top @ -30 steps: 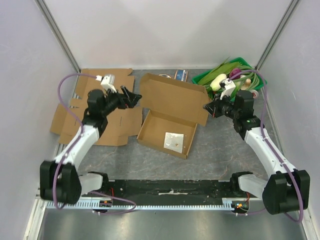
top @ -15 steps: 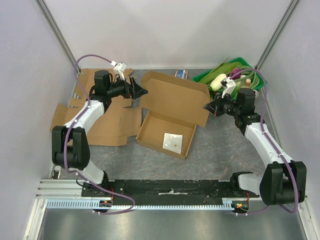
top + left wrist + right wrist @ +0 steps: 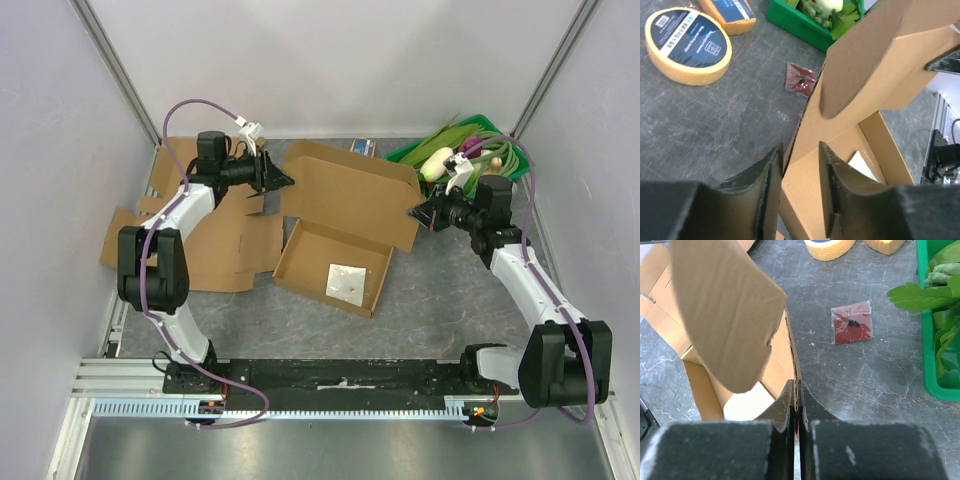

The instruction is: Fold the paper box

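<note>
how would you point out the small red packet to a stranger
Start at the open cardboard box. On the table behind its raised lid, toward the green tray, lies the packet. Unlike its yellow neighbours, it is flat and dark red.

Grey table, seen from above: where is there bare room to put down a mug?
The widest bare strip of the grey table runs between the brown cardboard box and the black base rail. Crowded: flat cardboard sheets on the left, green vegetable tray at the back right.
</note>
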`<act>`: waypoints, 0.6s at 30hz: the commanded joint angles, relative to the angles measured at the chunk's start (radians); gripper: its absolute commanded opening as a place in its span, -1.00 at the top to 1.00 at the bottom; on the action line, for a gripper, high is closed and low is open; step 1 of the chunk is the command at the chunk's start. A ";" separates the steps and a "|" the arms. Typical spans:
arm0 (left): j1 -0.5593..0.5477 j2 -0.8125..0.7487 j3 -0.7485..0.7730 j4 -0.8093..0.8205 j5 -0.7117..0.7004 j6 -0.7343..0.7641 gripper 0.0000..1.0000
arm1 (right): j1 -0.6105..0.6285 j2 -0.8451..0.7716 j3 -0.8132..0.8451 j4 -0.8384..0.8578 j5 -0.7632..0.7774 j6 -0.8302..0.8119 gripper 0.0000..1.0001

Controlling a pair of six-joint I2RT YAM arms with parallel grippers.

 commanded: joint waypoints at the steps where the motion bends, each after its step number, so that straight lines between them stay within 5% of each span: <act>1: -0.011 -0.012 -0.066 0.187 0.103 -0.075 0.44 | -0.003 -0.009 0.031 0.076 -0.003 0.048 1.00; 5: -0.063 -0.133 -0.215 0.334 -0.143 -0.188 0.74 | 0.092 -0.066 0.044 0.046 0.240 0.123 1.00; 7: -0.123 -0.228 -0.319 0.397 -0.273 -0.243 0.96 | 0.158 -0.086 0.056 0.040 0.499 0.207 1.00; 9: -0.166 -0.279 -0.358 0.400 -0.478 -0.280 0.96 | 0.248 -0.089 0.115 -0.043 0.750 0.293 1.00; 13: -0.302 -0.365 -0.389 0.382 -0.803 -0.349 0.96 | 0.349 -0.075 0.177 -0.126 1.001 0.432 1.00; 18: -0.465 -0.395 -0.374 0.336 -1.081 -0.408 0.96 | 0.455 -0.069 0.137 -0.056 1.158 0.465 1.00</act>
